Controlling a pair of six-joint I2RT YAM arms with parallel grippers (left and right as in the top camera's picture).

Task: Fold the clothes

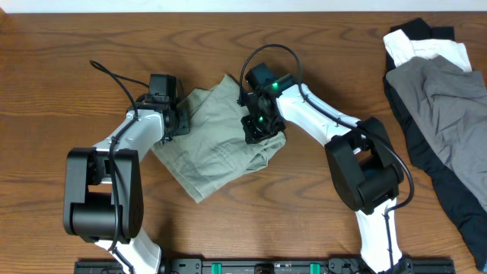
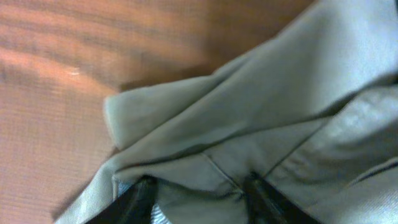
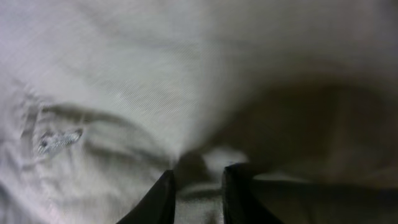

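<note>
Robot lab: arms (image 1: 319,114) on wooden table (image 1: 76,38)

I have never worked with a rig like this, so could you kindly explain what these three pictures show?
The overhead picture looks down on a wooden table with two robot arms. The other two pictures come from cameras on each arm's wrist, so the dark fingers show at the bottom edge. Between the arms lies a crumpled pair of khaki-green shorts, which they are folding. The left gripper sits at the shorts' left edge; its fingers straddle the cloth, half open. The right gripper presses onto the shorts' right side, pinching a small fold. A pile of grey, black and white garments lies aside at the far right.
</note>
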